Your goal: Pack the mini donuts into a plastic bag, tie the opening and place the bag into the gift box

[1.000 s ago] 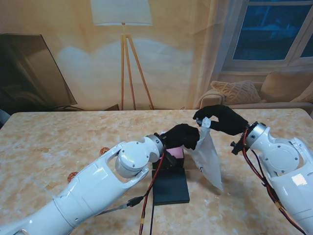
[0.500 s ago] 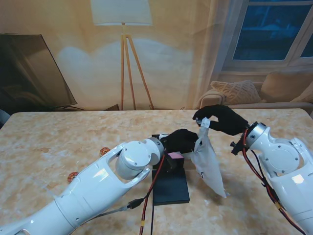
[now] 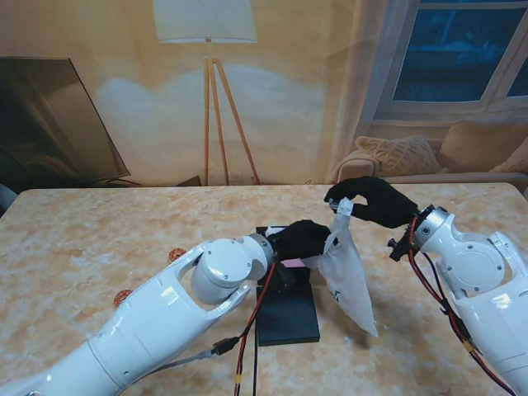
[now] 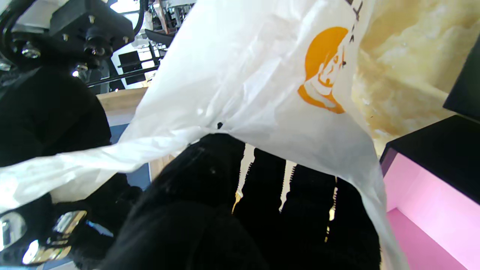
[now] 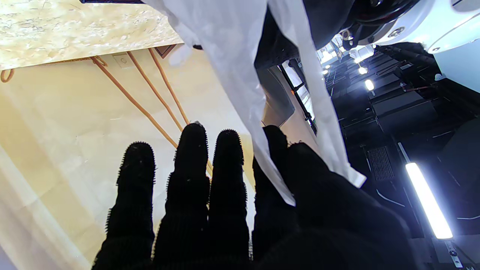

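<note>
A white plastic bag (image 3: 348,279) with an orange logo (image 4: 322,71) hangs above the table. My right hand (image 3: 373,200) is shut on its top edge, which is pinched between thumb and index finger (image 5: 277,165). My left hand (image 3: 301,238) is at the bag's left edge, where the film (image 4: 225,112) gathers over its fingers (image 4: 262,195); it seems pinched there. The black gift box (image 3: 287,312) with a pink inside (image 4: 431,210) lies open just under the left hand. Two mini donuts (image 3: 176,254) (image 3: 122,295) lie on the table to the left. The bag's inside is hidden.
The left forearm (image 3: 165,318) crosses the table from the near left, with cables (image 3: 247,338) hanging beside the box. The marble table (image 3: 82,239) runs back to a wall with a floor lamp (image 3: 206,99).
My left hand has dropped slightly toward me and drawn the bag's left edge with it. The bag's lower end swung a little. The right hand has held still.
</note>
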Available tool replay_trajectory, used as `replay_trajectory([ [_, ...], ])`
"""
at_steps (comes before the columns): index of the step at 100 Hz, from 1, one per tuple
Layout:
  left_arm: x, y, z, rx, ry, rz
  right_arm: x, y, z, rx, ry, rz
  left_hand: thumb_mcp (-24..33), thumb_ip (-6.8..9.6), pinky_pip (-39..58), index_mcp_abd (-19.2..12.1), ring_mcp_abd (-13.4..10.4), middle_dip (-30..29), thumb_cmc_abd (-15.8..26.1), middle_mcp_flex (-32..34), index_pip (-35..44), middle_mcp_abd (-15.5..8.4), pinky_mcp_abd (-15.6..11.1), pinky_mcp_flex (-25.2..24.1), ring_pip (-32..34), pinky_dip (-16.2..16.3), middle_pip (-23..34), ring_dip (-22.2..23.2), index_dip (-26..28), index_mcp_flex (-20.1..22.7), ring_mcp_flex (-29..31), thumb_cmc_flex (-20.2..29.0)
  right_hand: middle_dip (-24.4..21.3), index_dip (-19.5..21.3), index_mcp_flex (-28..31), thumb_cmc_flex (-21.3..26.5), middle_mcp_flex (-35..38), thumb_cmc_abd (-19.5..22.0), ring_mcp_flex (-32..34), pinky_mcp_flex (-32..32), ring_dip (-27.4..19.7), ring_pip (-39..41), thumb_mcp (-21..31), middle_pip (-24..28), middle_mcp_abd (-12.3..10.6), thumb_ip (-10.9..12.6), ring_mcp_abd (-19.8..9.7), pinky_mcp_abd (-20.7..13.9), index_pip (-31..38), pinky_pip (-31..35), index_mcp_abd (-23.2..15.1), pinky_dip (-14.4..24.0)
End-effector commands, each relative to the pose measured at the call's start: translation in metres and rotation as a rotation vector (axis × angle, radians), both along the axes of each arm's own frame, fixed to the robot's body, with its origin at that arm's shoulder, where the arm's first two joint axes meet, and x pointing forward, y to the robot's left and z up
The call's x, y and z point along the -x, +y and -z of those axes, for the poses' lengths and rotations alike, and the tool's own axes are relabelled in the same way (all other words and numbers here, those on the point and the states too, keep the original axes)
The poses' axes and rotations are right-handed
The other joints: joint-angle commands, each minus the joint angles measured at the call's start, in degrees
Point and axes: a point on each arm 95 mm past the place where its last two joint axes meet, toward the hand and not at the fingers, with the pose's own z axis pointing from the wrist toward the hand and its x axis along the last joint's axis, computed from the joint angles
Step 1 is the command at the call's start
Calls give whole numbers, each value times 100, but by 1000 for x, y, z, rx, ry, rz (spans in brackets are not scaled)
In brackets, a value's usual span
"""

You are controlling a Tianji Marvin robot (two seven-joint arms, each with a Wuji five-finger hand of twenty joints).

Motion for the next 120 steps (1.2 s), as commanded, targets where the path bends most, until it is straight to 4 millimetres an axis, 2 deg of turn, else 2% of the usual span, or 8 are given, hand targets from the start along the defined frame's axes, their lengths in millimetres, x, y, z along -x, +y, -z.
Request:
replay_trajectory([
  [1, 0, -5, -2, -15, 6, 27, 1, 3, 3, 17, 16, -14, 736, -131, 273, -184, -91, 270, -378, 282, 158, -143, -205, 164, 177, 145, -79, 118, -124, 172, 231, -143, 45, 165, -19, 798, 22, 274, 29, -44, -68, 10, 508, -15, -100, 358, -62, -100, 38, -12, -1651, 38],
  [31, -10, -7, -4, -75, 38, 120, 1, 1, 2, 40, 25, -25, 1581, -423, 850, -497, -236, 729, -1752, 1657, 453, -522, -365, 1084, 426, 96, -1242, -16, -913, 938, 973, -259, 49, 177, -32, 826, 83, 330, 65, -41, -66, 5, 399, -34, -123, 347, -57, -93, 21, -1, -1716, 44],
  [47, -12, -6, -4, -76, 71, 189, 1, 2, 3, 42, 28, -29, 1752, -555, 516, -612, -448, 521, -2162, 1639, 508, -678, -530, 917, 115, -198, -1404, -235, -1106, 973, 842, -643, 66, 182, -26, 844, 105, 330, 72, -28, -65, -4, 375, -37, -129, 354, -64, -101, 15, 0, -1717, 44],
  [65, -10, -7, -1, -76, 66, 221, 1, 2, 3, 39, 29, -25, 2745, -745, -213, -643, -794, -811, -2573, 421, -418, -813, -912, 566, -689, -915, -434, -749, -1058, 730, 326, -1456, 79, 185, -27, 843, 112, 337, 72, -40, -64, -9, 361, -42, -137, 355, -66, -100, 10, -11, -1723, 40],
  [71, -10, -7, 0, -78, 59, 228, 1, 2, 3, 43, 27, -27, 3301, -281, -551, -588, -849, -1206, -2537, -32, -897, -862, -1014, 324, -1053, -1149, -511, -1011, -1059, 538, -15, -2010, 75, 184, -31, 836, 108, 343, 60, -57, -66, -17, 342, -55, -156, 349, -59, -94, 1, -19, -1756, 37],
  [73, -10, -7, 0, -80, 56, 230, 1, 2, 2, 45, 26, -28, 3348, -251, -634, -575, -860, -1253, -2570, -154, -1013, -861, -1034, 253, -1153, -1205, -596, -1090, -1083, 459, -122, -2067, 72, 183, -31, 831, 113, 347, 60, -60, -66, -18, 331, -61, -167, 345, -57, -88, -3, -20, -1769, 36],
  [97, -8, -8, 0, -115, -16, 216, 3, 2, -1, 87, 7, -45, 3310, -271, -1232, -397, -844, -1573, -2425, -1559, -1985, -749, -1132, -547, -1760, -1722, -1272, -1764, -1362, -284, -1354, -2313, 34, 164, -55, 852, 124, 401, 18, -99, -80, -64, 185, -146, -193, 312, -43, -63, -60, -23, -1918, 38],
  [120, -6, -12, -1, -128, -71, 134, 3, 3, -2, 124, -25, -58, 3061, -241, -1448, -188, -764, -1676, -1920, -2339, -2392, -635, -1094, -1013, -1753, -1828, -1442, -2000, -1495, -701, -2083, -2433, 30, 158, -52, 905, 183, 451, 53, -101, -128, -133, 66, -181, -316, 285, -201, -167, -48, -77, -2007, 15],
])
